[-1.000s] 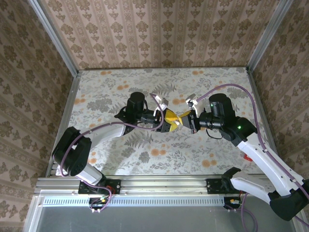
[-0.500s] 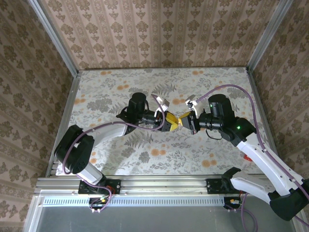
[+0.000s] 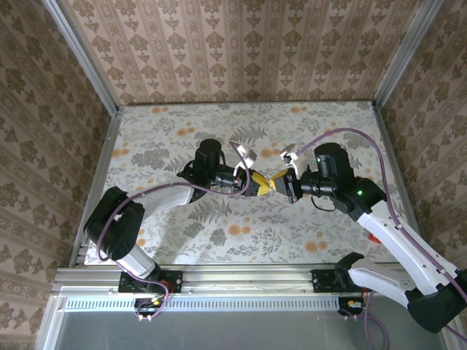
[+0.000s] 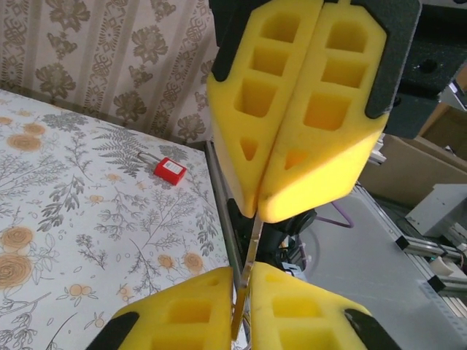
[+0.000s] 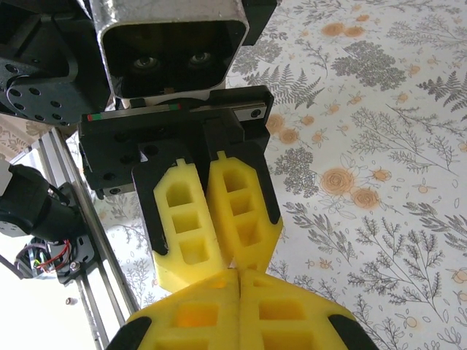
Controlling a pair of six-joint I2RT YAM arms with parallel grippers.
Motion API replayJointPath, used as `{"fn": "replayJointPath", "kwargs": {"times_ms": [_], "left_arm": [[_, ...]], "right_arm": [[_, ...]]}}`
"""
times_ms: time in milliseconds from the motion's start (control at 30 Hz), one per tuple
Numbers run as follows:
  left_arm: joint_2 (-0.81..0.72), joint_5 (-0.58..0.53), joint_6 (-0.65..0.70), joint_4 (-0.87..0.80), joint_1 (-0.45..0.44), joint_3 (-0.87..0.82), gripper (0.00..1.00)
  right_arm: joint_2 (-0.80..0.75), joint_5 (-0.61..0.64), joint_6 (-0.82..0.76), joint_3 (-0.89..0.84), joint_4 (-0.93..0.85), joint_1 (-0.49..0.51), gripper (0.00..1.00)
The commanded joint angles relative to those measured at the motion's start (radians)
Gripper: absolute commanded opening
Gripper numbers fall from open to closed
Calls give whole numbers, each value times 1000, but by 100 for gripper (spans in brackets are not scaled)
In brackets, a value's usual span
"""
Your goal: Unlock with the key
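Both grippers meet tip to tip above the middle of the table. A thin metal key (image 4: 252, 244) runs edge-on between them. My left gripper (image 4: 242, 275) is shut on its lower end, yellow pads pressed against both faces. The upper end goes into my right gripper (image 4: 257, 210), whose pads are also shut on it. From the right wrist, my right gripper (image 5: 239, 275) is closed, with the left gripper (image 5: 220, 257) nose to nose against it and the key almost hidden. From above, the left gripper (image 3: 253, 187) and right gripper (image 3: 282, 183) touch. A red padlock (image 4: 169, 170) lies flat near the table's right edge.
The table has a floral cloth (image 3: 182, 131), patterned walls on three sides and a metal rail (image 3: 219, 277) along the near edge. A purple cable (image 3: 350, 133) loops over the right arm. The padlock (image 3: 374, 237) lies beside the right forearm.
My left gripper's jaws have closed from open onto the key, and it has shifted slightly right toward the right gripper. The right gripper has stayed shut and in place.
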Motion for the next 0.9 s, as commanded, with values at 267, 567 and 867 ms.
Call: {"fn": "replayJointPath", "kwargs": {"times_ms": [267, 567, 867], "left_arm": [[21, 4, -44, 56, -25, 5, 0], [-51, -134, 154, -324, -7, 38, 0], [-139, -260, 293, -595, -29, 48, 0]], "right_arm": [[-2, -17, 10, -10, 46, 4, 0], [-26, 271, 133, 14, 17, -47, 92], [227, 501, 373, 156, -268, -433, 99]]}}
